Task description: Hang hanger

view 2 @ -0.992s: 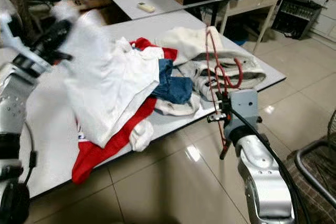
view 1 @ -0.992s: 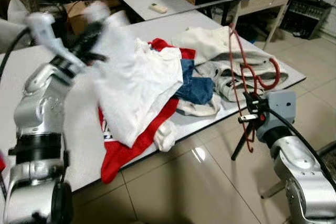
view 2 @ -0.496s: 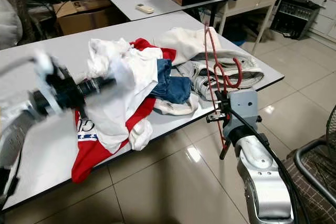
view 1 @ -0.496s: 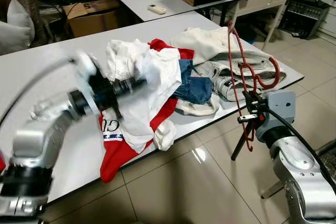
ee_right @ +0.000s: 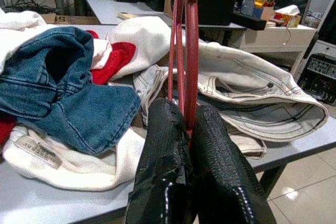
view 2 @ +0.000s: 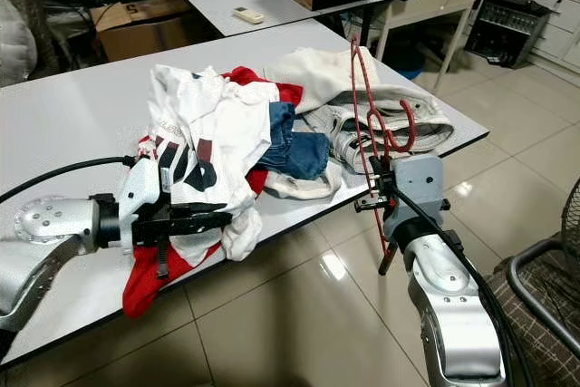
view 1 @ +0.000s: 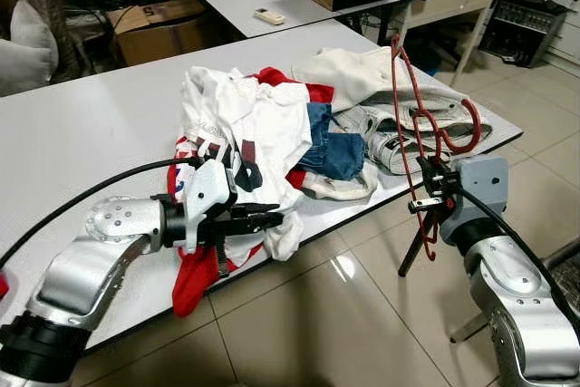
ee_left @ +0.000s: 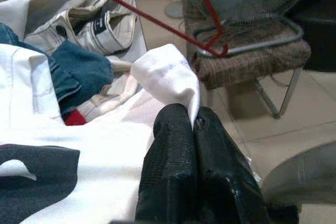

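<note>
While right end effector (view 1: 428,195) clamps red hanger (view 1: 424,115) upright, left end effector (view 1: 268,216) pinches white shirt (view 1: 254,133).

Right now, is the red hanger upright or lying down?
Upright: the right pincer grips the red hanger low on its frame, beside the table.

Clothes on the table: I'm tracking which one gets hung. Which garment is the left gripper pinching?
The white T-shirt with dark print, at the near front of the pile; the left gripper pinches its hem. The jeans and red garment lie loose.
</note>
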Controlling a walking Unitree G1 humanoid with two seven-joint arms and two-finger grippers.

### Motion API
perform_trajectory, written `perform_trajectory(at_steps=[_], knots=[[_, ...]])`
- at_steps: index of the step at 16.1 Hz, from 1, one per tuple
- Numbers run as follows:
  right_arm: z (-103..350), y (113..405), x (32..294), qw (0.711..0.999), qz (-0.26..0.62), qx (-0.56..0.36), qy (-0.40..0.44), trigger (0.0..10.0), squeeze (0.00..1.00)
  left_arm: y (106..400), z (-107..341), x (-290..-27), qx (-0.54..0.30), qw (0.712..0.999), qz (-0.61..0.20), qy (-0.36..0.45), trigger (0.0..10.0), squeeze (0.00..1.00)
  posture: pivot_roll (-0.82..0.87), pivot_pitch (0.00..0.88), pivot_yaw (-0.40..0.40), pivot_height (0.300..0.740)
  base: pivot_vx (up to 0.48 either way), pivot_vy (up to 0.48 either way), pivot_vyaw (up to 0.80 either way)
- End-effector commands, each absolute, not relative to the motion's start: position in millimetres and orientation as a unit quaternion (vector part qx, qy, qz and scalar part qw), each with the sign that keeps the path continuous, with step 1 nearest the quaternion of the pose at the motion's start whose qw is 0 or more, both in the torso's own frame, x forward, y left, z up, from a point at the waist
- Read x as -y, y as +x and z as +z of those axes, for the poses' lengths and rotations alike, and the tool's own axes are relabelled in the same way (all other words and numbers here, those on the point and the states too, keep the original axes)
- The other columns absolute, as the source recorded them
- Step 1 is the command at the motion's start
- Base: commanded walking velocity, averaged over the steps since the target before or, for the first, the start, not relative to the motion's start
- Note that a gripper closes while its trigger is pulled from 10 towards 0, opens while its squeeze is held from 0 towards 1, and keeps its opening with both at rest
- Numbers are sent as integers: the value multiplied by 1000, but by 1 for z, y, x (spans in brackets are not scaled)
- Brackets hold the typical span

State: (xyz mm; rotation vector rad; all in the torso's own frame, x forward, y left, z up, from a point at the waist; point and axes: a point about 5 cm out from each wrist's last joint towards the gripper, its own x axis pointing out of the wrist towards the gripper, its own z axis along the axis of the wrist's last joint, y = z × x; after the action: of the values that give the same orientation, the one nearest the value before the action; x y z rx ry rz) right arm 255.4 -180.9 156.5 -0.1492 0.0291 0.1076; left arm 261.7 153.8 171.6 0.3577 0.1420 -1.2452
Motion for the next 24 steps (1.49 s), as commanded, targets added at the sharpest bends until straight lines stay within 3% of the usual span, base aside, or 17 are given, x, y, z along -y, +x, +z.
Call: perform_trajectory(at_steps=[1,5,7,10,12,16,20,24], knots=[[154,255,180,995,55,-19,-75,10000,0,258,169,-152,-70,787,-586,181,0,0,-136,0,52,740,0,0,0],[153,255,181,996,55,-20,-74,10000,0,257,167,-152,-74,786,-584,189,0,0,-131,0,51,740,0,0,0],[153,256,180,996,56,-20,-73,10000,0,259,170,-152,-63,800,-570,177,0,0,-128,0,50,740,0,0,0],[153,257,179,996,54,-19,-71,10000,0,297,211,-161,38,891,-440,103,0,0,-126,0,49,740,0,0,0],[154,258,179,996,53,-18,-70,10000,0,316,248,-172,107,921,-373,24,0,0,-126,0,50,740,0,0,0],[152,256,176,997,50,-19,-64,10000,0,342,301,-189,186,923,-327,-80,0,0,-131,0,65,740,0,0,0],[150,254,173,998,43,-17,-53,10000,0,367,332,-197,194,937,-282,-71,0,0,-118,0,83,740,0,0,0],[150,257,173,998,46,-18,-48,10000,0,388,372,-169,211,934,-283,-54,0,0,-93,0,65,740,0,0,0]])
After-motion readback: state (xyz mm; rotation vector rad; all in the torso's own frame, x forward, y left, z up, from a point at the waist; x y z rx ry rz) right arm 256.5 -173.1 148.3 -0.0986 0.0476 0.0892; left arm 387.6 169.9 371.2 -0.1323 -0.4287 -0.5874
